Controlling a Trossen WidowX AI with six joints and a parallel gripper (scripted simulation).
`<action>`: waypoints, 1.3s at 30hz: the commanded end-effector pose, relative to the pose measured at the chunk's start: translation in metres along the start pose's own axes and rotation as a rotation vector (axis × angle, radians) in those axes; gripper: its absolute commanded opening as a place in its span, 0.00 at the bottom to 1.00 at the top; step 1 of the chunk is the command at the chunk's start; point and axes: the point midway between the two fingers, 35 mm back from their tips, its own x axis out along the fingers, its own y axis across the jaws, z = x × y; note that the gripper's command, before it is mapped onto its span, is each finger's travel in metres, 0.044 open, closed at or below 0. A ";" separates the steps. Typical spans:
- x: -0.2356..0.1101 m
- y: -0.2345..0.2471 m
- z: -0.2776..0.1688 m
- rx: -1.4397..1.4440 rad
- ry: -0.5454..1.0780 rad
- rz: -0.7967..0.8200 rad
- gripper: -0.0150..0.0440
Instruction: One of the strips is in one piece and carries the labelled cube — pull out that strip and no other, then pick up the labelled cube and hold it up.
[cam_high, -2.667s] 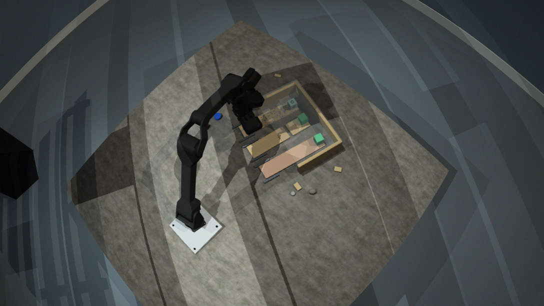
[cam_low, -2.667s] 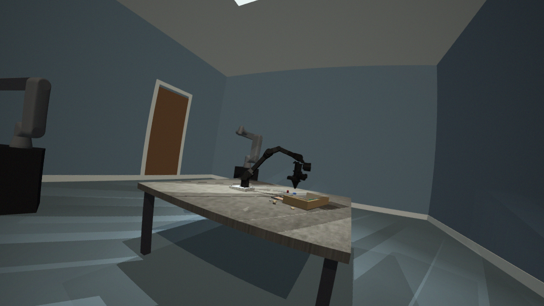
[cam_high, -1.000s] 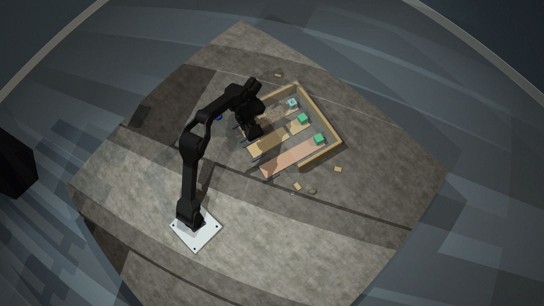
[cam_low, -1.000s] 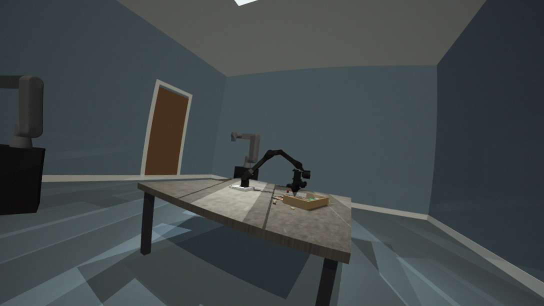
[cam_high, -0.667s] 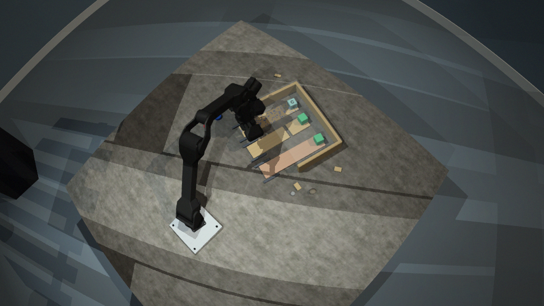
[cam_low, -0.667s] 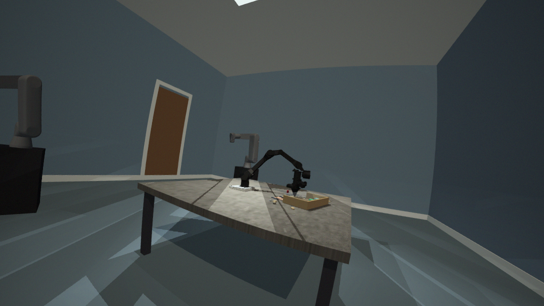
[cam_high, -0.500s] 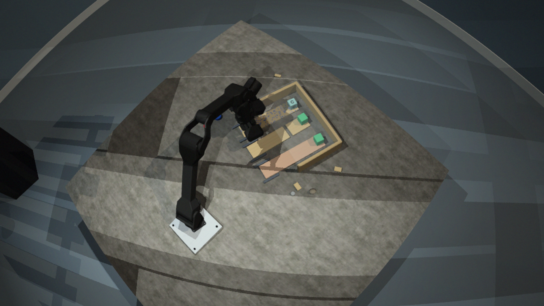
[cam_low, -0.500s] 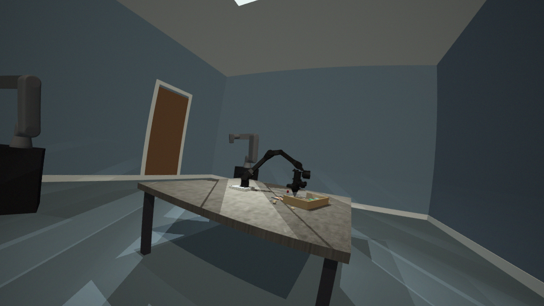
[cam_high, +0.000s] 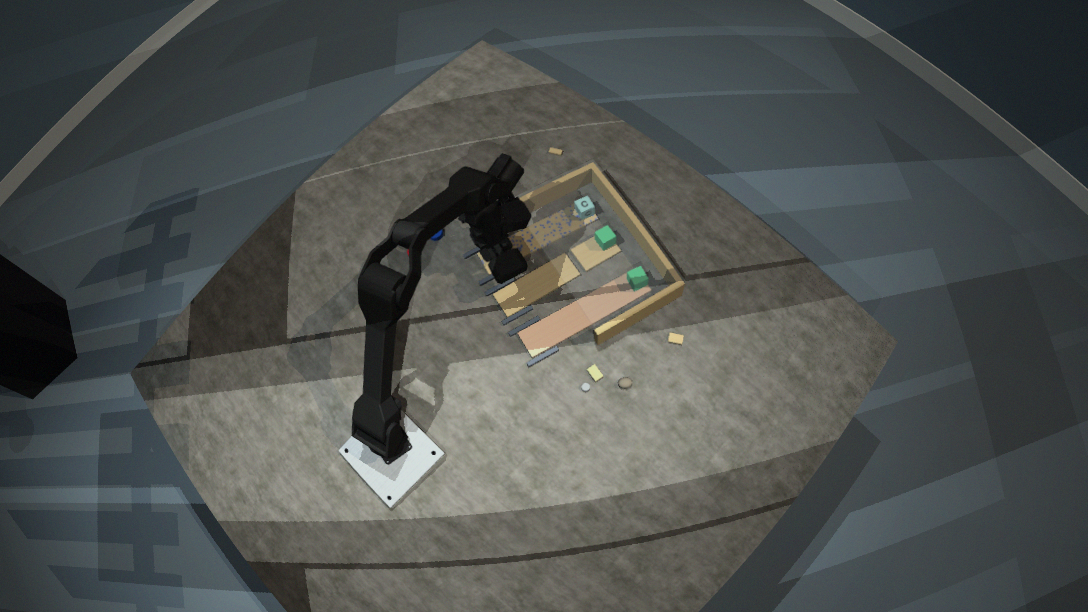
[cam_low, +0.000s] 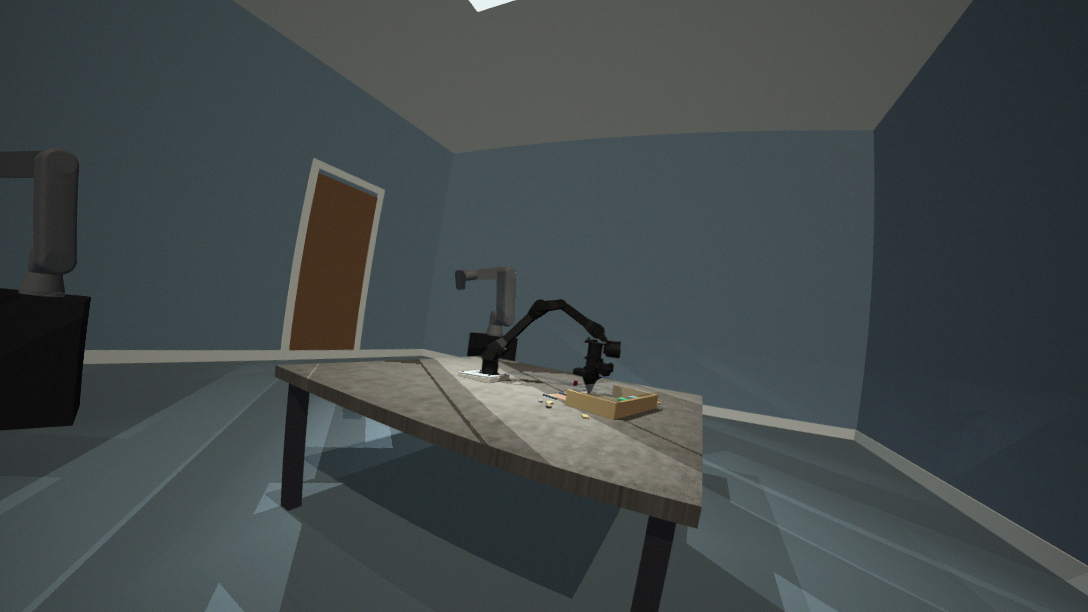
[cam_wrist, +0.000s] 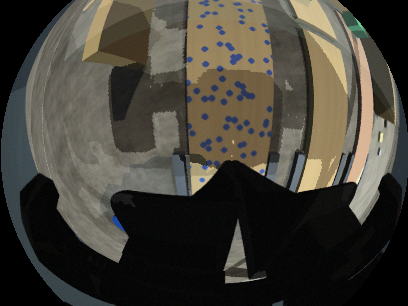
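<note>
The spotted strip (cam_high: 549, 230) (cam_wrist: 227, 100) is tan with blue dots and shows no gap where visible. The pale blue labelled cube (cam_high: 584, 205), marked C, stands at its far end. The plain tan strip (cam_high: 538, 286) (cam_wrist: 327, 100) is split by a gap from its far piece (cam_high: 589, 257), which carries a green cube (cam_high: 605, 236). The pink strip (cam_high: 582, 309) (cam_wrist: 367, 115) looks whole and carries another green cube (cam_high: 637, 277). My gripper (cam_low: 589, 389) (cam_wrist: 230, 166) is shut and empty, pointing down, low over the spotted strip's near end. Contact is unclear; the hand hides the fingertips in the top view.
A wooden frame (cam_high: 639, 226) (cam_low: 591, 404) walls the strips' far ends. Dark rails (cam_high: 543, 356) (cam_wrist: 180, 174) flank the near ends. A blue object (cam_high: 436, 235) lies left of the hand. Small blocks (cam_high: 675, 337) (cam_high: 594, 372) and a brown stone (cam_high: 624, 382) lie right of the frame.
</note>
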 end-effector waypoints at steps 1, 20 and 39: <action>0.001 0.001 0.000 0.003 0.003 0.005 0.25; 0.003 0.001 0.000 0.003 0.003 0.005 0.25; 0.005 0.001 0.000 0.003 0.003 0.005 0.25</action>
